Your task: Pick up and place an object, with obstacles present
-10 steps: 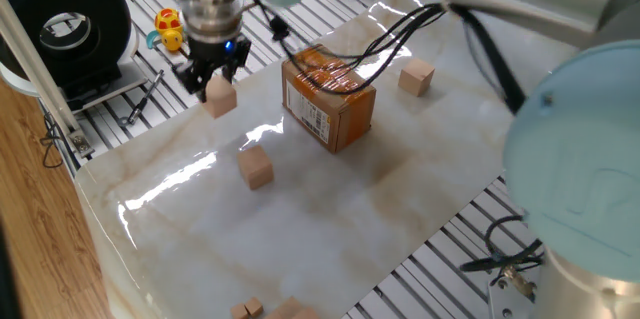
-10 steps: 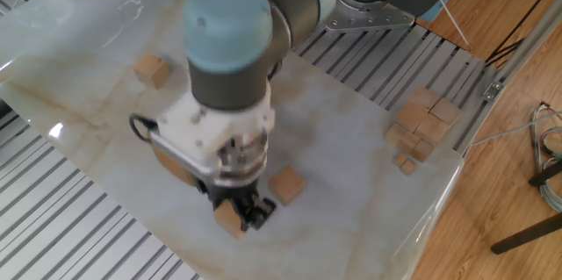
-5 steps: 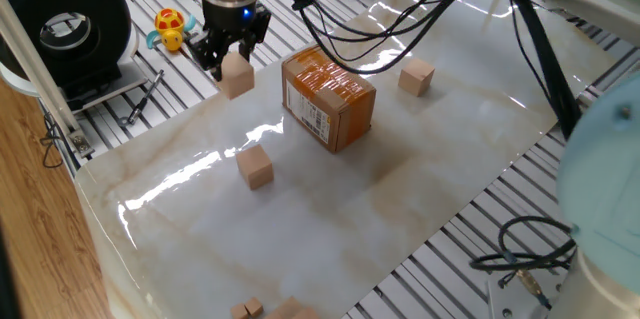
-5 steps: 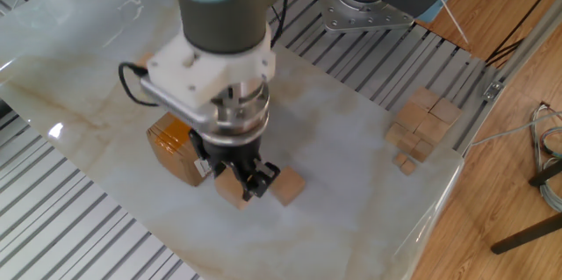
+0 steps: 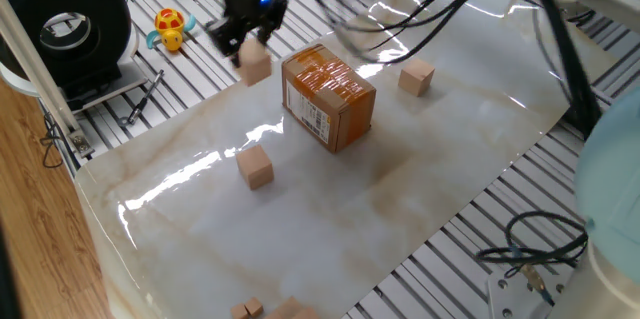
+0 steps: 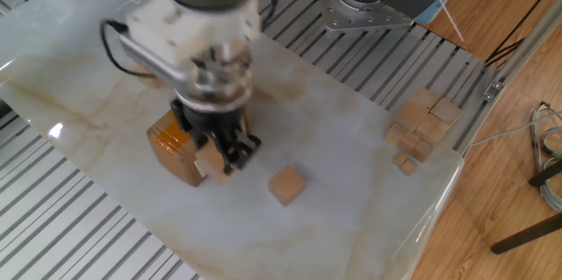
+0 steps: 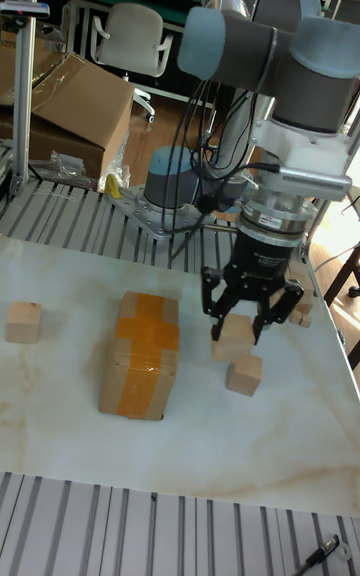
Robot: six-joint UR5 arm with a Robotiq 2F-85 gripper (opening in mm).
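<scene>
Carried boxward — pincer [image 7: 250,328] half-hides the cube [image 7: 234,338].

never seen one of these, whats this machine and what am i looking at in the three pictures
It is a robot arm bolted beside a marble-look table; the three pictures show one moment from different sides. At the arm's tip is a two-finger pincer, shut on a small wooden cube held above the table. One fixed view looks from beyond the table's end, the other fixed view looks down from the opposite side, and the tall fixed view faces the arm's base. On the table stand a taped cardboard box and two loose cubes: one nearer, one beyond the box. More cubes sit in a pile at the table's edge, and a yellow toy turtle lies off it.
</scene>
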